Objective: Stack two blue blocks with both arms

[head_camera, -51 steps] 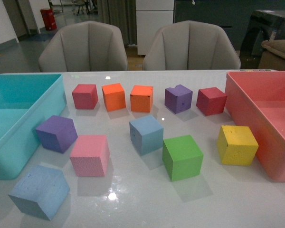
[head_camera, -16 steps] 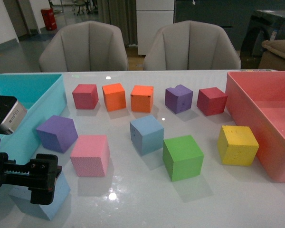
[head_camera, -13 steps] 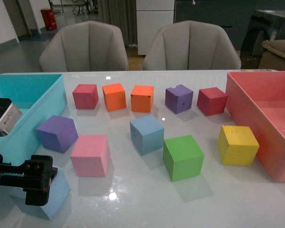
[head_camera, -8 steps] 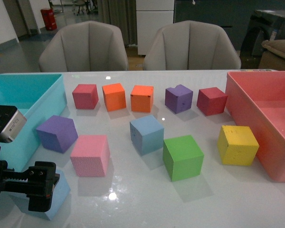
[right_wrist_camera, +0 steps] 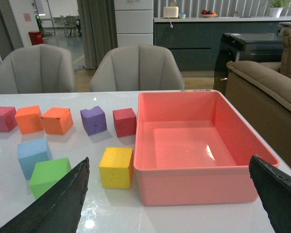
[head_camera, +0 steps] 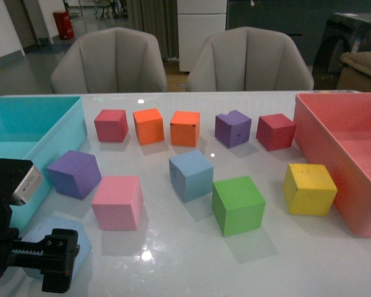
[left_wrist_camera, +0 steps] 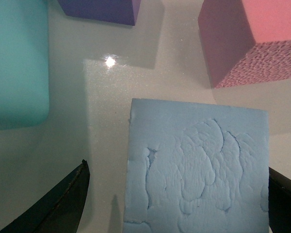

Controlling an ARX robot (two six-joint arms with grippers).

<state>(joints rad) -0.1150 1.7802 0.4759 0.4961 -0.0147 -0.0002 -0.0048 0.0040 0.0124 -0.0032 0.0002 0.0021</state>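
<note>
Nearest, at the front left of the tabletop (head_camera: pixel 173 266), the left arm (head_camera: pixel 6 247) hangs over one blue block (left_wrist_camera: pixel 199 170). The left jaws stand wide and straddle the cube. One black finger (left_wrist_camera: pixel 70 204) has a strip of bare tabletop between it and the block's edge. The other sits right at the opposite edge, and I cannot tell whether it touches. The block rests flat on the tabletop.

The teal bin (head_camera: pixel 65 139) runs close along the block's left side. The pink cube (head_camera: pixel 116 202) stands near its far right corner, with only a narrow lane between them. To the block's right, the front strip of tabletop lies bare as far as the green cube (head_camera: pixel 237 205).

Just beyond, the purple cube (head_camera: pixel 74 174) sits by the bin's wall. The second blue block (head_camera: pixel 190 175) stands mid-table, clear on every side, with the green cube its nearest neighbour. The yellow cube (head_camera: pixel 309 189) sits just beside the coral bin (head_camera: pixel 324 145). A row of five cubes (head_camera: pixel 184 128) lines the far part.

The right jaws, seen only from their wrist, gape wide and hold nothing.
</note>
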